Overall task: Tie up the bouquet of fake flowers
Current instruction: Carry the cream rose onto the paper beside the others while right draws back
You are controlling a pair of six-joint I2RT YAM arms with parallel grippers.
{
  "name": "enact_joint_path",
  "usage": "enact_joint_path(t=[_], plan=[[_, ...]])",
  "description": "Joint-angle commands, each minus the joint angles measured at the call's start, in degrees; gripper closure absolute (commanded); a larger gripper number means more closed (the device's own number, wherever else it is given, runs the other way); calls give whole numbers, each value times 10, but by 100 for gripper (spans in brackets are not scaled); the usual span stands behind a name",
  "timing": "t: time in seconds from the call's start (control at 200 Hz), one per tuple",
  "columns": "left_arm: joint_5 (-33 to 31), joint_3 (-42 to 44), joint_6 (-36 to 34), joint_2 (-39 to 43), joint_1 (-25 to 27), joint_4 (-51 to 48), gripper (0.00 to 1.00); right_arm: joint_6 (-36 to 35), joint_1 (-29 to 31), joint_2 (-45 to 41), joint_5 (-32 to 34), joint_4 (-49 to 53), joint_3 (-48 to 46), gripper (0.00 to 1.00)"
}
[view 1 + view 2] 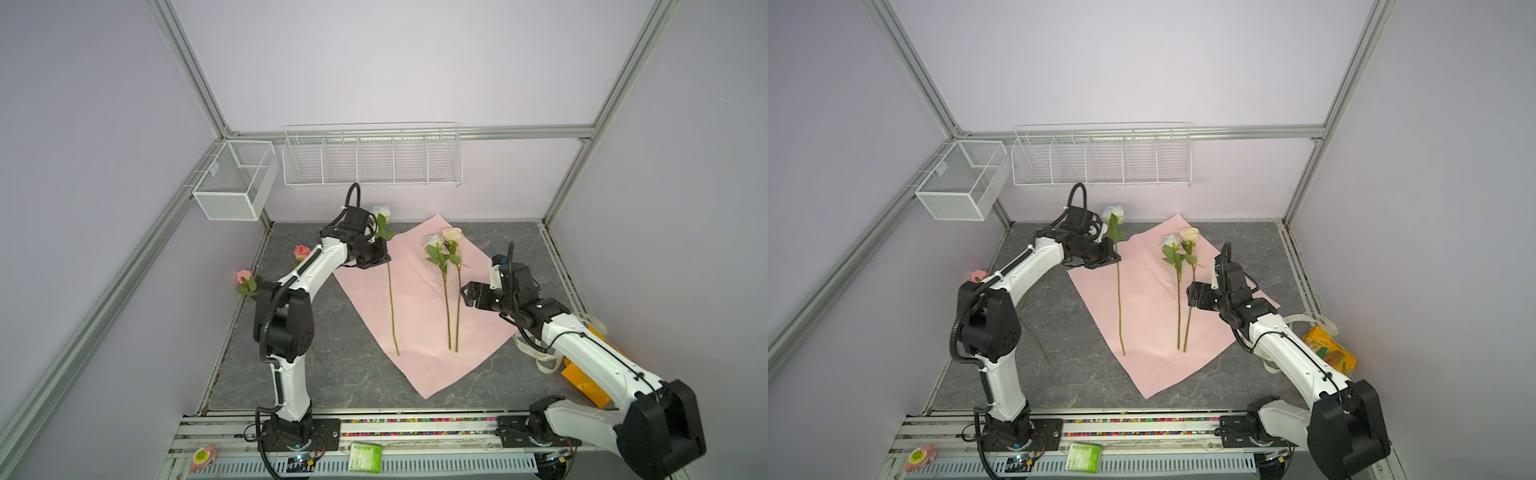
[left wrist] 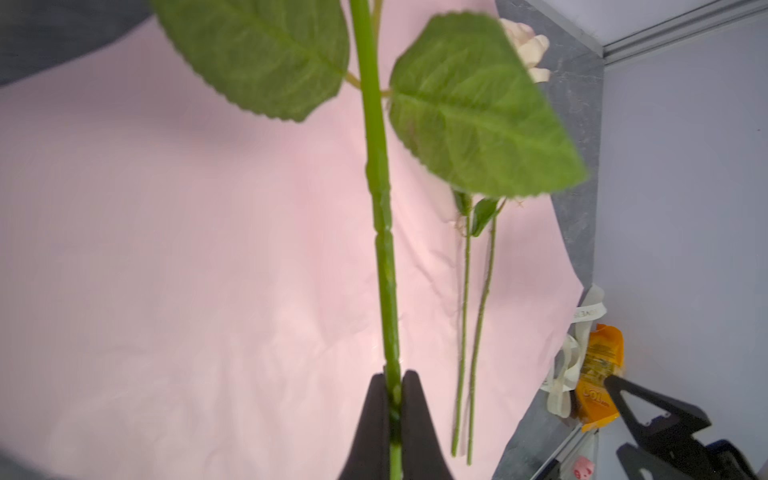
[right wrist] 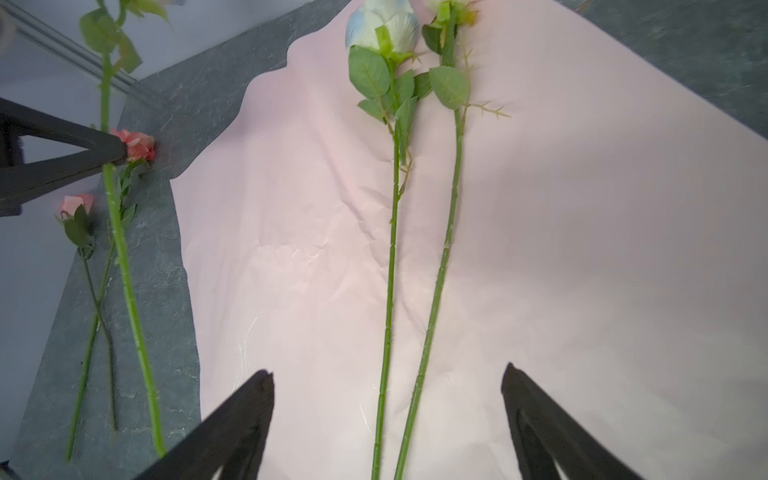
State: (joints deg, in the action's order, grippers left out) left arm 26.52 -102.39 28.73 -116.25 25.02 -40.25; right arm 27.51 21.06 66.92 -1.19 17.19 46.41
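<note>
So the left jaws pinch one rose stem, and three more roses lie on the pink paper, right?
Not quite: only two roses lie on the pink paper, side by side, as the right wrist view shows. The left jaws do pinch one rose stem.

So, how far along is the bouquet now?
Done: two roses lie on the pink paper. In hand: the left gripper grips a third rose; the right gripper is open. Left: two pink roses off the paper, the ribbon unused, nothing tied.

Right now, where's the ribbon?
In a top view the ribbon lies on the right side of the table, beside the orange packet, partly hidden under the right arm, off the pink paper.
</note>
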Motion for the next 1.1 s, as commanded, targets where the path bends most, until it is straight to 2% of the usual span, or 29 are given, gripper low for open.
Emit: enact_joint_path(t=[0.0,0.155,0.31,0.58,0.82,0.98,1.095], plan=[[36,-98,51,-73,37,12,98,7,-6,-24,19,25,-12,11],[46,-214,68,-179,66,-8,98,7,-8,-37,20,35,-22,11],[19,-288,66,-246,79,-50,98,6,-10,-39,14,36,-29,11],[-9,-290,51,-293,87,-69,97,6,-11,-26,5,28,-27,11],[-1,-304,47,-318,87,-66,95,7,-11,-17,-5,25,-25,11],[-4,-319,45,-329,88,-80,91,9,-12,-19,-6,26,-26,11],[-8,-321,38,-325,89,-89,84,11,-11,-19,-7,25,-27,11]])
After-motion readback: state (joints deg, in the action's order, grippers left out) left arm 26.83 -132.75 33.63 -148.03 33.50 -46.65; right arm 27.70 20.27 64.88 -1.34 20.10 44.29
